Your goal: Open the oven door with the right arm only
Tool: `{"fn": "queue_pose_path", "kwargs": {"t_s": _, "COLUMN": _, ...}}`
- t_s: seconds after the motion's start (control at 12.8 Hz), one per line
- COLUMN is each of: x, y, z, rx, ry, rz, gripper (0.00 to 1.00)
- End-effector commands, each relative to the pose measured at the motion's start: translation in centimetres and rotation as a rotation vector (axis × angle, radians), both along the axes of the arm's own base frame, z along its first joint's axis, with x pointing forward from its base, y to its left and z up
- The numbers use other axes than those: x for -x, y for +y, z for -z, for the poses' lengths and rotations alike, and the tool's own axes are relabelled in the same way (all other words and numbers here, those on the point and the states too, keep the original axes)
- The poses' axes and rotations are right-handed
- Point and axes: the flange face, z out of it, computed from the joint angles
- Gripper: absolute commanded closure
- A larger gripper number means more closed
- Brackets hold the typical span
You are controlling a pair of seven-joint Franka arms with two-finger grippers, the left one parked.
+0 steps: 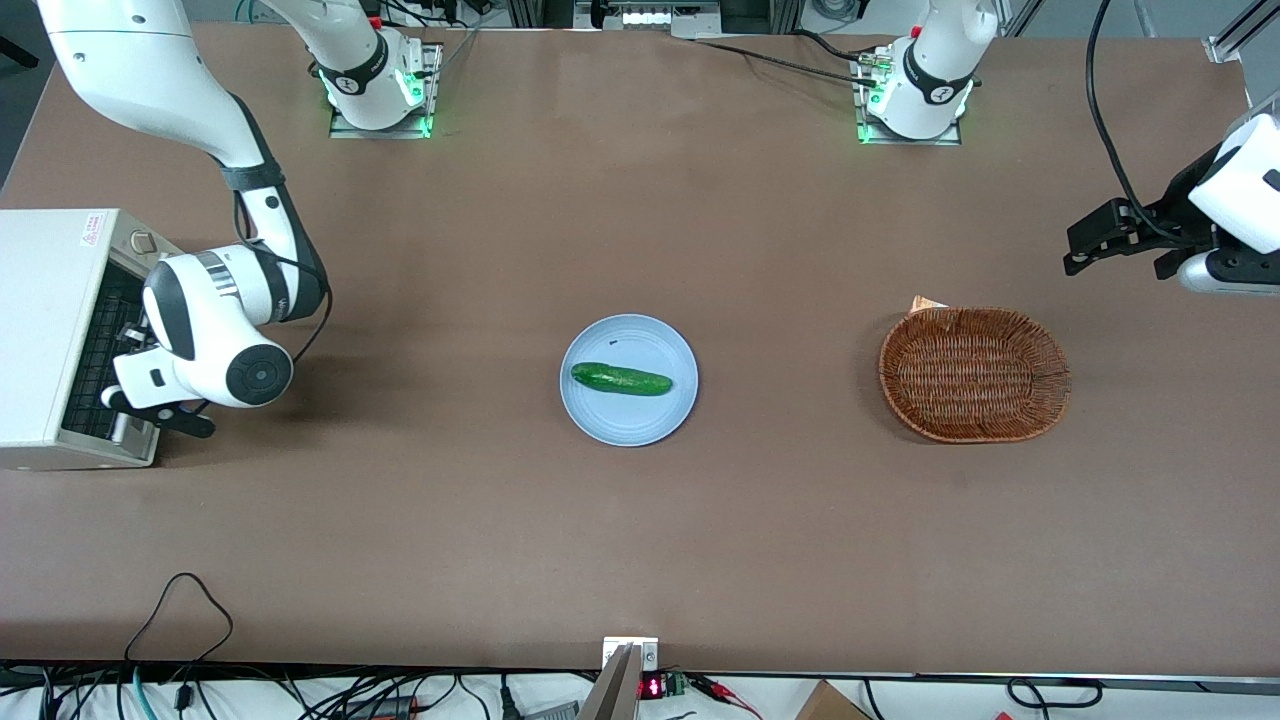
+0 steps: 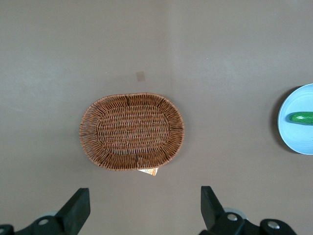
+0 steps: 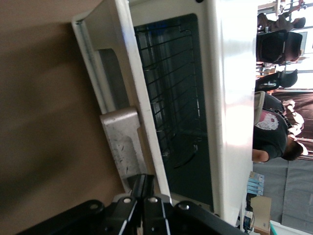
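Observation:
The off-white toaster oven (image 1: pixel 50 330) stands at the working arm's end of the table. Its oven door (image 3: pixel 139 103) leans out a little from the body at its handle edge, and the wire rack shows in the dark opening. The pale bar handle (image 3: pixel 105 73) runs along the door's outer edge over the table. My right arm (image 1: pixel 215 330) reaches in front of the oven. Its gripper (image 1: pixel 118 405) (image 3: pixel 149 183) is shut with the fingers pressed together and nothing between them. The tips rest against the handle's end mount (image 3: pixel 122 142), beside the door frame.
A light blue plate (image 1: pixel 660 415) holding a cucumber (image 1: pixel 620 379) sits mid-table. A brown wicker basket (image 1: pixel 974 374) (image 2: pixel 132 131) lies toward the parked arm's end. Cables hang along the table edge nearest the front camera.

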Motion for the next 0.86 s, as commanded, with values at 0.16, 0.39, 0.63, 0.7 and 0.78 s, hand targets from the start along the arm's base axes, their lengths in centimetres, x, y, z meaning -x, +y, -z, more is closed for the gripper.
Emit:
{"fn": "queue_pose_path", "kwargs": {"t_s": 0.16, "x": 0.6, "y": -0.3, "z": 4.1, "rx": -0.081, "ry": 0.011, "rz": 0.05, "gripper": 0.96}}
{"fn": "queue_pose_path", "kwargs": {"t_s": 0.39, "x": 0.5, "y": 0.1, "z": 5.4, "rx": -0.115, "ry": 0.004, "rz": 0.047, "gripper": 0.96}}
{"fn": "queue_pose_path", "kwargs": {"t_s": 0.63, "x": 0.6, "y": 0.1, "z": 7.1, "rx": -0.145, "ry": 0.016, "rz": 0.043, "gripper": 0.96}}
{"fn": "queue_pose_path", "kwargs": {"t_s": 0.7, "x": 0.5, "y": 0.1, "z": 7.3, "rx": -0.165, "ry": 0.011, "rz": 0.045, "gripper": 0.96}}
{"fn": "queue_pose_path", "kwargs": {"t_s": 0.78, "x": 0.7, "y": 0.2, "z": 8.0, "rx": -0.175, "ry": 0.018, "rz": 0.053, "gripper": 0.96}}
